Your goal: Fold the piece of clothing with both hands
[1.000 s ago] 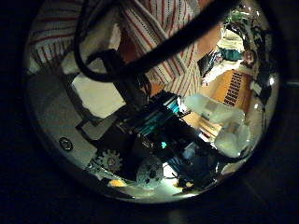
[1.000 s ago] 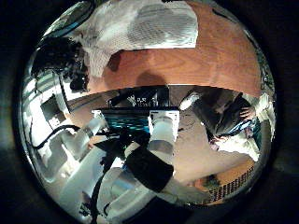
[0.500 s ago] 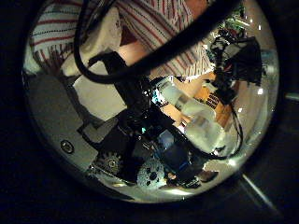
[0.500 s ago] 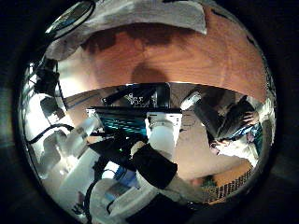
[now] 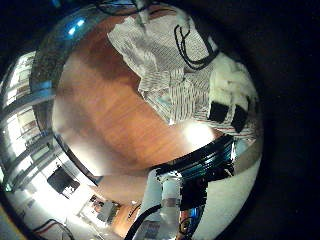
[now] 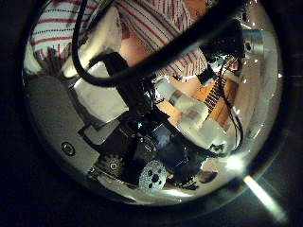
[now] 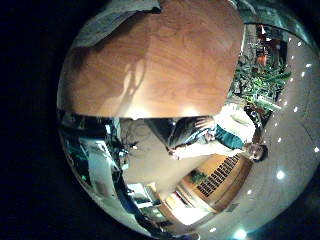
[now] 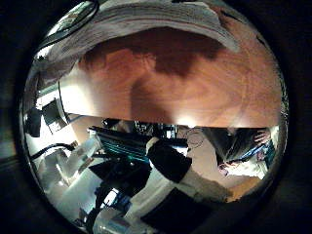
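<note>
Fold barely begun, by the look of it.
Your striped shirt (image 5: 165, 60) lies rumpled on the wooden table (image 5: 100, 120); the left hand (image 5: 228, 95) sits on it, fingers seemingly curled into cloth. The right hand's one visible digit is clear of the cloth.

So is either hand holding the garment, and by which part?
Cannot tell: the left hand rests at the striped garment's edge, grip unclear; the right hand is partly in sight, clear of the cloth.
</note>
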Robot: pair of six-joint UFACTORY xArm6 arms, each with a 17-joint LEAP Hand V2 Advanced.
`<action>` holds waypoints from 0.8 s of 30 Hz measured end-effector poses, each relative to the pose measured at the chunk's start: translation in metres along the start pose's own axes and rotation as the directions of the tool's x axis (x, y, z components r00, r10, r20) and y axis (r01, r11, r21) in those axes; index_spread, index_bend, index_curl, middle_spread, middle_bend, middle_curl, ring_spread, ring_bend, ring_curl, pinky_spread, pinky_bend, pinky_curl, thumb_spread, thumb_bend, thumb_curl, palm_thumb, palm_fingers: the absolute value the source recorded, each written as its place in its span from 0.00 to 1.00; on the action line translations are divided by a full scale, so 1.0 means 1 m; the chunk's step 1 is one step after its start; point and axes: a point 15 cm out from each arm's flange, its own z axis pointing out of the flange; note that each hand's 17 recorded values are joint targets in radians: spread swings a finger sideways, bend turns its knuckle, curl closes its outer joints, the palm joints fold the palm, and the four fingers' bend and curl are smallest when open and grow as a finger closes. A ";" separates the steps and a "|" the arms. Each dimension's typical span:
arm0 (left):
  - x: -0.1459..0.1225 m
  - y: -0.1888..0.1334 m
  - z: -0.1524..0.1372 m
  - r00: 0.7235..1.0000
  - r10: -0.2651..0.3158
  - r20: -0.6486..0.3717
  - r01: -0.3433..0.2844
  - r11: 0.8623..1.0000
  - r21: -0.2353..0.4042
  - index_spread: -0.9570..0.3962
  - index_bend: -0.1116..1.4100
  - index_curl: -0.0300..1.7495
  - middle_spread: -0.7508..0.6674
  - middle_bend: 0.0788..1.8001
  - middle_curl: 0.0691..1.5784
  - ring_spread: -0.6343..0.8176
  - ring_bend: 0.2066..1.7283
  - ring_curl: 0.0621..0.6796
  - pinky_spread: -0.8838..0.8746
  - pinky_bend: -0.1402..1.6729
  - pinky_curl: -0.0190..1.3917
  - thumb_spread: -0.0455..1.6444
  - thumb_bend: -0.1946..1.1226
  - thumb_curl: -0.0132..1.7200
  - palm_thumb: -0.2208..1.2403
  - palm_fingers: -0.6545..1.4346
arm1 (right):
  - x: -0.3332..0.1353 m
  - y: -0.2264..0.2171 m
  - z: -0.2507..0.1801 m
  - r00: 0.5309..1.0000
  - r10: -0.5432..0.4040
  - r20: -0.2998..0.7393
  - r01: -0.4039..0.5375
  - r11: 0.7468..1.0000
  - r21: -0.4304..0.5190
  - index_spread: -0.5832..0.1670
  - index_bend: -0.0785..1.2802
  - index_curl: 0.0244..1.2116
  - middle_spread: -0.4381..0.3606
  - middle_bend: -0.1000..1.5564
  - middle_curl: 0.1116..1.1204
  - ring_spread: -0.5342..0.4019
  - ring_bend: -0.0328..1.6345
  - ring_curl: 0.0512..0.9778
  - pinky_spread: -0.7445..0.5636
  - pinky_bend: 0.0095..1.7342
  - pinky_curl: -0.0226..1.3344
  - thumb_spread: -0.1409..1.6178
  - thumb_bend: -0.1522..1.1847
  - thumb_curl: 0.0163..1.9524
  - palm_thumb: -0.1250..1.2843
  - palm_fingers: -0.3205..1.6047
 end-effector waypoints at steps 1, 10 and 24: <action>-0.002 0.001 -0.001 1.000 -0.002 -0.003 0.002 1.000 0.001 0.21 0.55 0.62 0.21 0.62 0.51 0.16 0.77 0.74 0.18 0.74 0.48 0.79 0.14 0.27 0.53 0.85 | -0.001 -0.002 0.001 1.000 0.002 0.000 -0.002 1.000 0.001 0.43 0.19 0.22 0.48 0.27 0.28 0.52 0.42 0.25 0.73 0.31 0.19 0.74 0.10 0.15 0.40 0.32; -0.010 0.009 -0.008 1.000 -0.001 -0.009 0.001 1.000 0.009 0.20 0.52 0.64 0.21 0.62 0.51 0.16 0.77 0.74 0.18 0.74 0.48 0.79 0.14 0.27 0.53 0.85 | 0.001 -0.024 0.003 1.000 0.011 -0.004 -0.011 1.000 0.012 0.25 0.27 0.27 0.26 0.44 0.43 0.30 0.65 0.40 0.36 0.57 0.28 0.74 0.13 0.17 0.54 0.81; -0.031 0.035 -0.025 1.000 -0.008 -0.028 0.010 0.999 0.038 0.18 0.49 0.67 0.21 0.62 0.51 0.16 0.77 0.73 0.18 0.73 0.48 0.80 0.14 0.27 0.53 0.85 | 0.007 -0.009 -0.028 0.995 -0.101 -0.018 0.102 0.993 0.053 0.29 0.79 0.61 0.31 0.77 0.68 0.32 0.82 0.62 0.39 0.77 0.45 0.76 0.15 0.24 0.73 0.76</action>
